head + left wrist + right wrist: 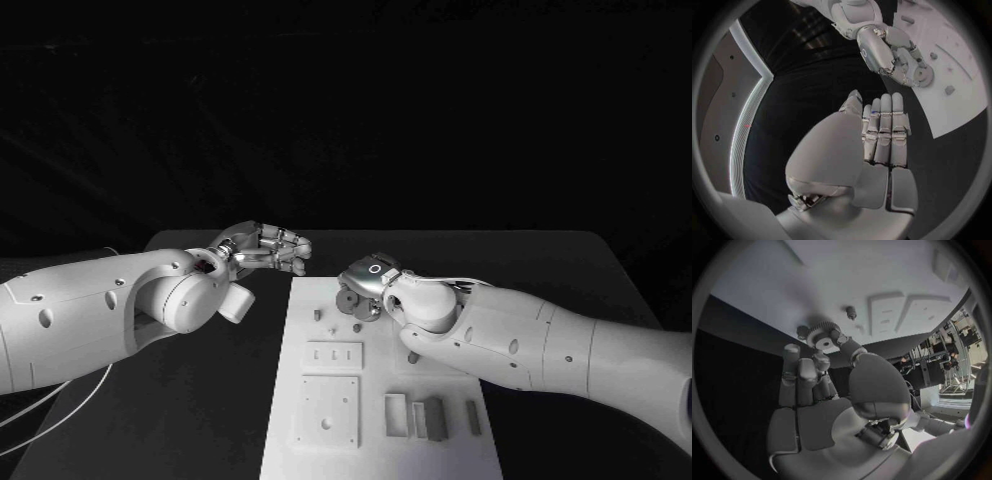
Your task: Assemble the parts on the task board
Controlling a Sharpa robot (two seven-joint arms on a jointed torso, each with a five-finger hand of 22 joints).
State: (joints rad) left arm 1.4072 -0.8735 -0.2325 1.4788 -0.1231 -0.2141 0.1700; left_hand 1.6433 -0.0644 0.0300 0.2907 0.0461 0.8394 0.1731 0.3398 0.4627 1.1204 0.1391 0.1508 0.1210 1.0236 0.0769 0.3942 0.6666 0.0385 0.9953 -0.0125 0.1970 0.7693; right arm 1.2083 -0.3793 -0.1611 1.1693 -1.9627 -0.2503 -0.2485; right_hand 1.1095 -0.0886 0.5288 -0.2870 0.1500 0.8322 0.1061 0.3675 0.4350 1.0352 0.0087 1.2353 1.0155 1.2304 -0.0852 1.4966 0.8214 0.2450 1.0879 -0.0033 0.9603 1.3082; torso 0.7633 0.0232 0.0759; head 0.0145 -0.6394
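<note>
The white task board [378, 452] lies in the middle of the table. My right hand [372, 283] hovers over the board's far end and pinches a round toothed gear [351, 301] between thumb and fingers. In the right wrist view the gear [822, 335] sits close above the board, beside two short pegs [851, 312]. My left hand [268, 247] hangs over the black table just off the board's far left corner, fingers straight and side by side [883, 129], holding nothing. The left wrist view also shows the right hand [887, 50] with the gear [925, 75].
On the board stand small pegs [317, 313], a slotted plate [333, 355], a larger plate [327, 409] and several upright blocks [433, 418] near its front right. Black table [188, 420] surrounds the board.
</note>
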